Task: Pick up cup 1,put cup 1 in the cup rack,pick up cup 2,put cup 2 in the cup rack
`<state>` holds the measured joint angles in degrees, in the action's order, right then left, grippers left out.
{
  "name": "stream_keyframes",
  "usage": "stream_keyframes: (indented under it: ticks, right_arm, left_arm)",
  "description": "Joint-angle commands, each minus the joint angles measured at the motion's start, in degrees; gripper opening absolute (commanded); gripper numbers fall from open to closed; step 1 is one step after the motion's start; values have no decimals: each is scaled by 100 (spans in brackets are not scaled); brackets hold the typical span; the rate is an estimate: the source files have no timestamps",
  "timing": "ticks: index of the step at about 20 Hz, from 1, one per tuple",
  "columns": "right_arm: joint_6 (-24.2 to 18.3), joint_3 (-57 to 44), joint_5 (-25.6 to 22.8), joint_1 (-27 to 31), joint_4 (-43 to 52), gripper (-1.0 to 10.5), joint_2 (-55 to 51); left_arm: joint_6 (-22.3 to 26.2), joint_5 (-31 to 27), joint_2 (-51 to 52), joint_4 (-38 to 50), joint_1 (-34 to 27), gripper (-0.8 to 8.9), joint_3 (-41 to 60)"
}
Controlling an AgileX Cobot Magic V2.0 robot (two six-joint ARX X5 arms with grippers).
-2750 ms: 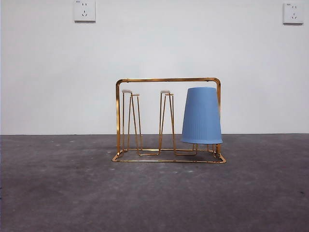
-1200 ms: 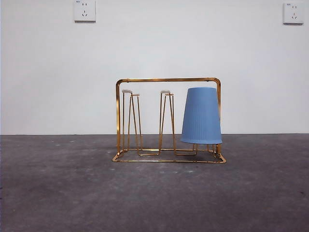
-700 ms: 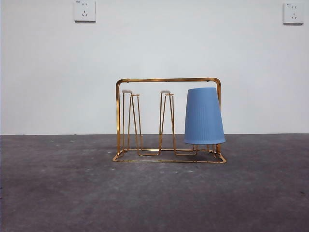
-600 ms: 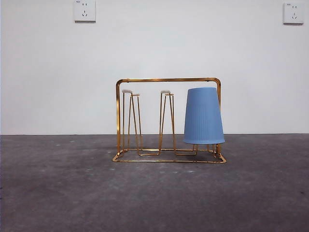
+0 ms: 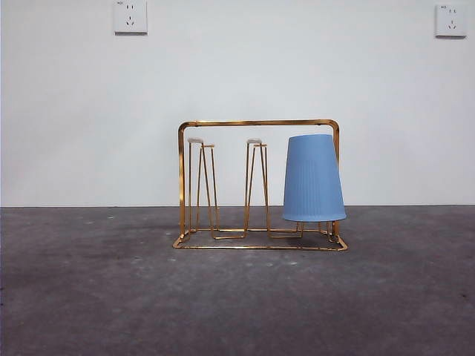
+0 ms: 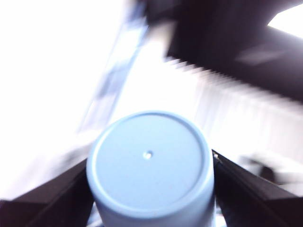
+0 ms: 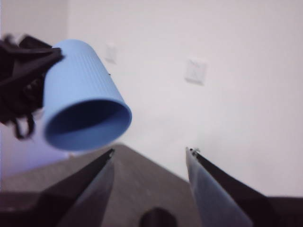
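The gold wire cup rack (image 5: 256,123) stands mid-table in the front view. A ribbed blue cup (image 5: 313,178) hangs upside down on its right-hand prong; the two prongs to its left are bare. No arm shows in that view. My left gripper (image 6: 150,163) is shut on a second blue cup (image 6: 149,142), whose flat bottom faces the wrist camera. The right wrist view shows that same held cup (image 7: 80,94) in the air, tilted with its mouth towards the camera, and black parts of the left gripper (image 7: 21,66) at its closed end. My right gripper (image 7: 150,152) is open, holding nothing.
A white wall rises behind the dark grey table (image 5: 237,297). It carries a socket at the upper left (image 5: 130,16) and another at the upper right (image 5: 450,20). The left wrist picture is blurred and overexposed.
The blue cup on the rack has shifted slightly to the right on its prong. The rack has stayed where it was.
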<state>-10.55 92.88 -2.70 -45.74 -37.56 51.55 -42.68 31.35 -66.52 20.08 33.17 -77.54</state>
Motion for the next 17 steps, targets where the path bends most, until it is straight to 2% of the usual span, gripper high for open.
stream_keyframes:
  ticks: [1, 2, 4, 7, 10, 17]
  right_arm:
    - [-76, -24, -269, 4, -385, 257, -105]
    - [-131, -24, -348, 4, -516, 257, -162]
    - [-175, -24, -439, 4, -645, 257, -214]
    - [-175, -24, -463, 4, -745, 257, -269]
    - [-166, -24, -463, 4, -831, 257, -269]
    - [-144, -24, -507, 4, -1172, 257, -267]
  left_arm:
    - [2033, -1062, 249, -1993, -52, -7, 20]
    - [2514, -1550, 313, -2544, -46, -7, 20]
    - [3108, -2277, 343, -3329, -28, -7, 20]
    - [3593, -2876, 249, -3993, 35, -8, 20]
    - [3832, -3303, 63, -4168, 61, -7, 20]
    - [4127, -3602, -610, -4083, 57, -7, 20]
